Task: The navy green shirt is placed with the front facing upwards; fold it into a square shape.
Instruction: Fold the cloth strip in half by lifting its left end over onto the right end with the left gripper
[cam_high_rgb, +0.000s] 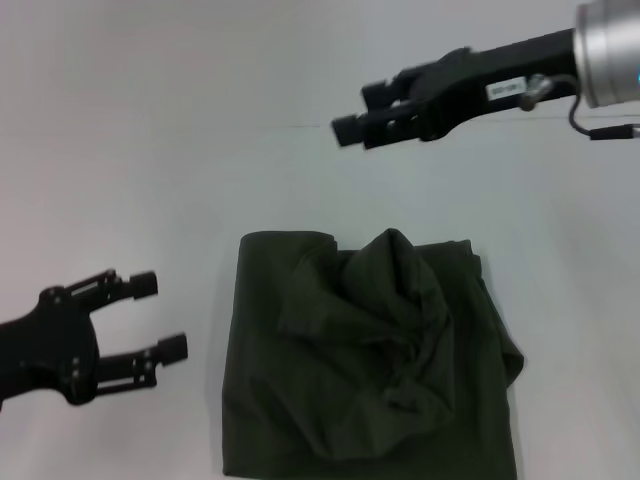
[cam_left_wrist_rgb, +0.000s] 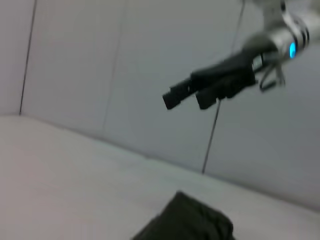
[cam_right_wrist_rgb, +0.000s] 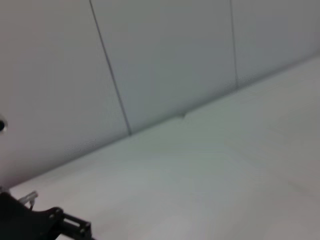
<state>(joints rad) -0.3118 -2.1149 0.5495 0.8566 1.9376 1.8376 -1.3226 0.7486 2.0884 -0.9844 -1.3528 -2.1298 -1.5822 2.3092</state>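
The navy green shirt (cam_high_rgb: 365, 360) runs off the head view's lower edge; its chest print is hidden in the folds; the left wrist view shows only one corner of it.

Looks like a lab/test cell, not a home. Plain white table (cam_high_rgb: 120, 150) w/ bare grey panel walls (cam_right_wrist_rgb: 170, 60) behind, seams showing between panels.

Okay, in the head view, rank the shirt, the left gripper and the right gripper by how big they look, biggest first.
1. The navy green shirt, bunched on the table, is by far the largest.
2. The left gripper and the right gripper, both open, look much alike; they sit at different distances from the camera, so I won't rank them.
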